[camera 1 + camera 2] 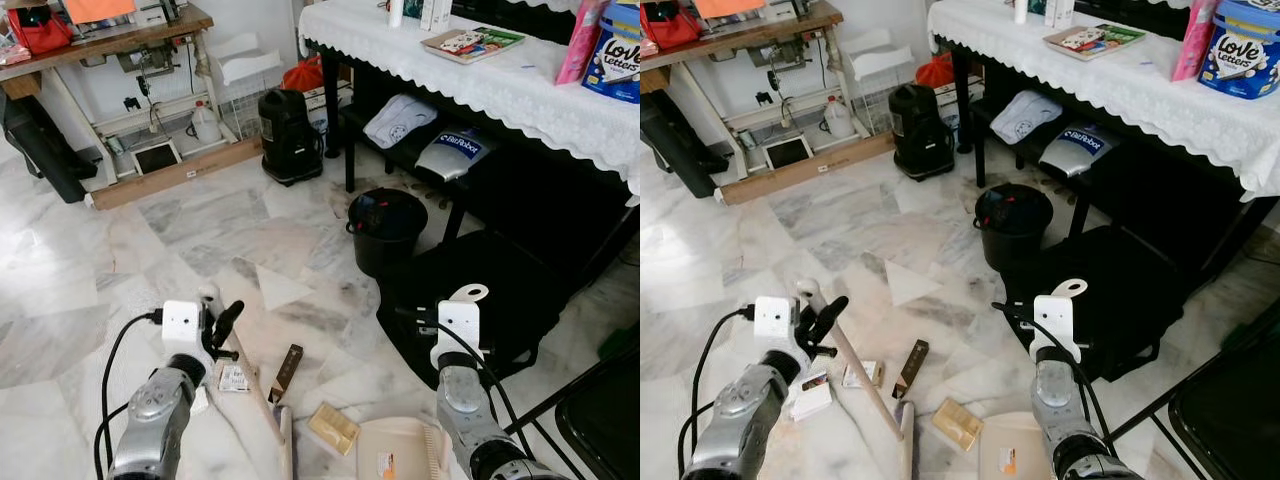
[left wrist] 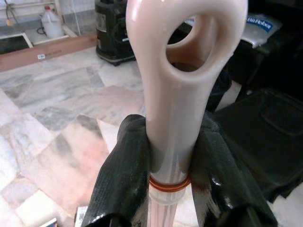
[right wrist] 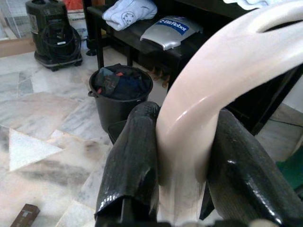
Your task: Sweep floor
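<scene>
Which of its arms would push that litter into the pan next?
Probably the left. The left gripper is shut on the broom handle, whose shaft slants down among the brown bar and tan packet. The right gripper only steadies the dustpan beside them.

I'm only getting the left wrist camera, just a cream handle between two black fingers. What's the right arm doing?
Observer: The right gripper is shut on the dustpan handle; the dustpan sits on the floor in front of the robot.
Operator: Any litter near it?
Observer: A tan box lies just left of the dustpan, and a brown wrapper lies beside the broom.
Operator: Where's a bin?
Observer: A black bucket stands ahead, beside the table.
</scene>
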Tool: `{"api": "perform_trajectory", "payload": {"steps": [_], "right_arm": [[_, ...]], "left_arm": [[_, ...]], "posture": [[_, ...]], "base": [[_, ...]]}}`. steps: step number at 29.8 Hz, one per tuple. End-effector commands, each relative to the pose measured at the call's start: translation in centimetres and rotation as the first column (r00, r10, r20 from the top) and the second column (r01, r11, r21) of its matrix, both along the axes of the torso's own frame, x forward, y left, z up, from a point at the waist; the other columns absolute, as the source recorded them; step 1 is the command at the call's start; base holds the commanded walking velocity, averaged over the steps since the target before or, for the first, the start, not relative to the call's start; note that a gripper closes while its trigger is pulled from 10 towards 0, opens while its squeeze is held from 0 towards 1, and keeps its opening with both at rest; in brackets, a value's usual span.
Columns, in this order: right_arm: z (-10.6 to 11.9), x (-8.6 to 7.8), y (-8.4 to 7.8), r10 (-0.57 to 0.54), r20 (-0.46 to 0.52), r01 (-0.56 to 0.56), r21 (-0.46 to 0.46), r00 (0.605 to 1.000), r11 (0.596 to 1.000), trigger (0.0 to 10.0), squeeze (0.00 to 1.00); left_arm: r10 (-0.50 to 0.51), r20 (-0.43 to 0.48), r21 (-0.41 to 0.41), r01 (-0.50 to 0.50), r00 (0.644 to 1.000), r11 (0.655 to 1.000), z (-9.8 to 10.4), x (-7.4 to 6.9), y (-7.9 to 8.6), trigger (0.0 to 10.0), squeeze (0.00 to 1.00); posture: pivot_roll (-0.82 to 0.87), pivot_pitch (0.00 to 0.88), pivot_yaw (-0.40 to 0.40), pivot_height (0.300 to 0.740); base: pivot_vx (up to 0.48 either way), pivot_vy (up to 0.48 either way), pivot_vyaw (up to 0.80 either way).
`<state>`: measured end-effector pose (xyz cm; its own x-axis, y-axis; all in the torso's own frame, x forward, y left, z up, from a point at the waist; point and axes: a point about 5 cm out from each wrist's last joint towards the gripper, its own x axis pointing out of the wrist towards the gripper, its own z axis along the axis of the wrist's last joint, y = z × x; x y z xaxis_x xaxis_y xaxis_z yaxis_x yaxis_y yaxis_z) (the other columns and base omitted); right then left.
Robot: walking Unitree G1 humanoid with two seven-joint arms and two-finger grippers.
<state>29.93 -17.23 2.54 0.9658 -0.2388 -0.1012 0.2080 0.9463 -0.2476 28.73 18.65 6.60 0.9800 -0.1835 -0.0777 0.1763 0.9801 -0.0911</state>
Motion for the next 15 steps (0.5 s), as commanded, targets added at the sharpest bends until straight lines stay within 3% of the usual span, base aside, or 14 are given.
{"api": "perform_trajectory", "payload": {"steps": [1,8,15], "right_arm": [[-1.4,-1.0,0.4,0.017,-0.081,-0.017,0.001,0.997,1.000,10.0,0.00],[-1.5,-1.1,0.5,0.018,-0.081,-0.018,0.002,0.997,1.000,10.0,0.00],[-1.6,-1.2,0.3,0.013,-0.084,-0.013,0.002,0.996,1.000,10.0,0.00]], "left_arm": [[0.036,0.026,-0.016,-0.036,0.999,0.999,0.4,0.3,0.6,10.0,0.00],[0.051,0.009,-0.124,-0.049,0.999,0.991,0.3,1.0,0.6,10.0,0.00],[-0.054,-0.032,-0.119,0.050,0.998,0.992,0.0,1.4,-0.1,10.0,0.00]], "posture": [[0.19,0.040,0.071,0.740],[0.18,0.044,0.074,0.740],[0.18,0.045,0.077,0.740]], "base": [[0.000,0.000,0.00],[0.000,0.000,0.00],[0.000,0.000,0.00]]}}
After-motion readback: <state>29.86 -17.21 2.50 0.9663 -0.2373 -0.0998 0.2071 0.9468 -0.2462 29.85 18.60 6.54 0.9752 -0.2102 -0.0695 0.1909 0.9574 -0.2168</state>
